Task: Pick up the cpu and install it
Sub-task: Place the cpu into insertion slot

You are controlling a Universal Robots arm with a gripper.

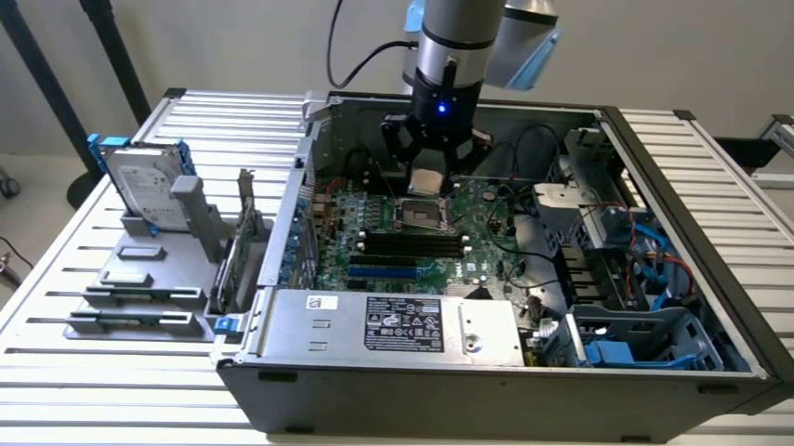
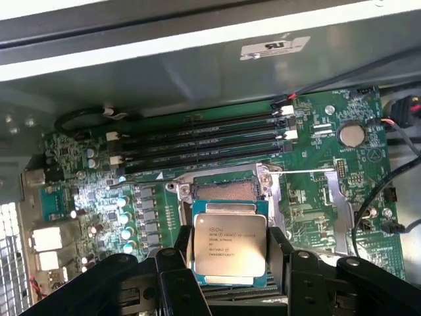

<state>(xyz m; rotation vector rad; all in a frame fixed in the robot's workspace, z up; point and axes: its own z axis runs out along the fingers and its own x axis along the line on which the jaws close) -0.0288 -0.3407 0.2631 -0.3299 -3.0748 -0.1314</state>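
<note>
End effector (image 2: 229, 255) gripping cpu (image 2: 228, 240), socket (image 2: 223, 191) partly hidden behind it

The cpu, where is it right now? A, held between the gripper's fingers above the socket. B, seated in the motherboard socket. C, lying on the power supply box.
A: the gripper clamps the cpu by its edges, just above the empty socket.

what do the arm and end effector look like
The arm is a silver-grey tube with a light blue joint cap. Its wrist section is black with a small blue light, and a black cable loops away from it. The end effector is black with chunky angular fingers.
</note>
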